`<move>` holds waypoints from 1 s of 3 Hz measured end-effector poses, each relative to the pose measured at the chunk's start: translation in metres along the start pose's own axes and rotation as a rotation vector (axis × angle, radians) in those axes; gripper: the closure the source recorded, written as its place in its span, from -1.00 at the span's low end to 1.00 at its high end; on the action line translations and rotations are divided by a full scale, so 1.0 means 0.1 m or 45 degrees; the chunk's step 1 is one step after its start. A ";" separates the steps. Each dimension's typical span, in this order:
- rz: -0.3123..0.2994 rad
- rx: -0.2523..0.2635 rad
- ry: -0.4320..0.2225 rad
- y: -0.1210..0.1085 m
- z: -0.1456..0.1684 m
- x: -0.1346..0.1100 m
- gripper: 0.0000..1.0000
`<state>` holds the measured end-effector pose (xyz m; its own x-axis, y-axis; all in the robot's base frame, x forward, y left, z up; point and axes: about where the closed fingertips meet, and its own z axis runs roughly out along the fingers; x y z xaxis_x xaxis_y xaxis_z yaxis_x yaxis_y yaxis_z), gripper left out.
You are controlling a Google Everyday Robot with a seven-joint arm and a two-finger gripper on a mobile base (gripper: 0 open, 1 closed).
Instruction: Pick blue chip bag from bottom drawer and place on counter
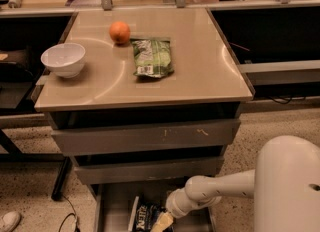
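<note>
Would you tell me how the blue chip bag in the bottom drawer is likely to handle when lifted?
The blue chip bag looks like a thin, creased packet, so it is probably floppy and light. Its smooth-looking film may slip. The gripper is low in the bottom drawer, next to it.

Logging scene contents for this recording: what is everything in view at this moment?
counter: one, beige, atop the drawer cabinet
bowl: one, white, counter's left side
orange: one, orange, counter's rear
green snack bag: one, green-white, counter's middle
upper drawers: two, grey, under the counter
bottom drawer: one, grey, pulled open
blue chip bag: one, dark blue, in the bottom drawer
shoe: one, pale, floor, lower left
arm: one, white, reaching into the bottom drawer
claw: one, tan, right of the blue chip bag
</note>
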<state>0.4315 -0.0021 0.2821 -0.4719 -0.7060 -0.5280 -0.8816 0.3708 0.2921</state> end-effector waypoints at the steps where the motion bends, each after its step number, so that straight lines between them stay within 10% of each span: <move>1: -0.014 -0.015 0.022 0.02 0.22 0.08 -1.00; 3: 0.007 -0.026 0.009 -0.14 0.76 0.23 -1.00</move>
<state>0.4320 0.0225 0.2049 -0.4770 -0.7082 -0.5205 -0.8784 0.3628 0.3113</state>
